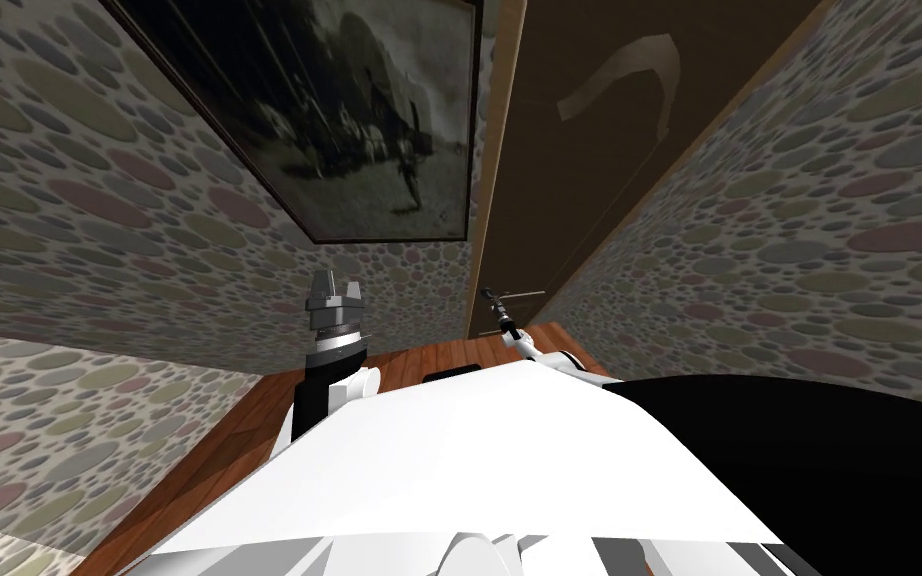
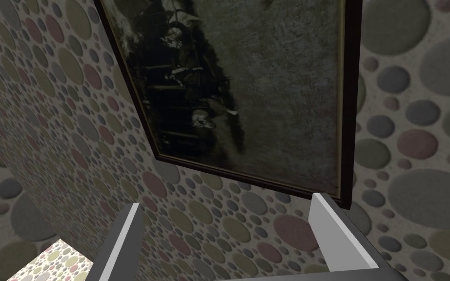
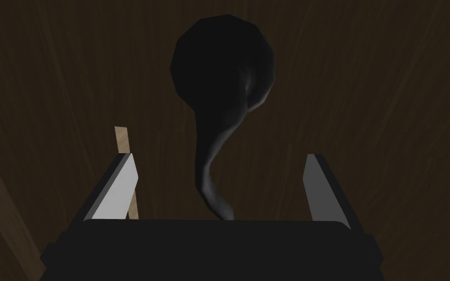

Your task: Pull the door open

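Note:
A dark brown door (image 1: 589, 170) stands ahead, between spotted walls. Its thin lever handle (image 1: 527, 294) sits low on the door near the left edge. My right arm reaches to it, and the right gripper (image 1: 491, 296) is at the lever's end. In the right wrist view the dark handle (image 3: 221, 63) runs from its round base down between the fingers of the right gripper (image 3: 219, 158), which are open and not touching it. My left gripper (image 1: 334, 285) is raised left of the door, before the wall, and the left gripper (image 2: 226, 200) is open with nothing in it.
A light wooden door frame (image 1: 489, 200) borders the door on the left. A dark framed picture (image 1: 349, 110) hangs on the spotted wall beside it. A spotted wall (image 1: 829, 220) closes in on the right. Wooden floor (image 1: 419, 355) lies below, and a black area (image 1: 849, 470) shows at lower right.

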Available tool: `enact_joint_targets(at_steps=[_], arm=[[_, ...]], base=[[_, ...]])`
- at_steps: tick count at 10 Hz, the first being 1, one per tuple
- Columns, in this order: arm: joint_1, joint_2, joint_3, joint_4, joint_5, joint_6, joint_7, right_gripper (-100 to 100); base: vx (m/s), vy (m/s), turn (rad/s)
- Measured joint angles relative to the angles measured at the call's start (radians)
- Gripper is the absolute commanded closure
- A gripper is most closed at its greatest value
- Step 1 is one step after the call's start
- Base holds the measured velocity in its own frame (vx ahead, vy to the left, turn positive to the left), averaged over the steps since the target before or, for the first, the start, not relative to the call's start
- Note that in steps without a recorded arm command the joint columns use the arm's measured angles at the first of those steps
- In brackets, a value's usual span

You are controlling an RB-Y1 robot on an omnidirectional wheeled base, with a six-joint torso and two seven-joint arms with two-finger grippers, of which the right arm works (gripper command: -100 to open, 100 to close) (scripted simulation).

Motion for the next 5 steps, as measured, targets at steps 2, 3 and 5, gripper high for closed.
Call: enact_joint_targets(at_steps=[2, 3, 5], arm=[[-0.008, -0.023, -0.040, 0.055, 0.017, -0.035, -0.016, -100], [0.006, -0.033, -0.057, 0.043, 0.027, -0.038, -0.029, -100], [0.033, -0.040, -0.079, 0.006, 0.040, -0.020, -0.046, -100]], base=[[0.153, 0.020, 0.159], [0.177, -0.024, 0.093], [0.082, -0.023, 0.011]])
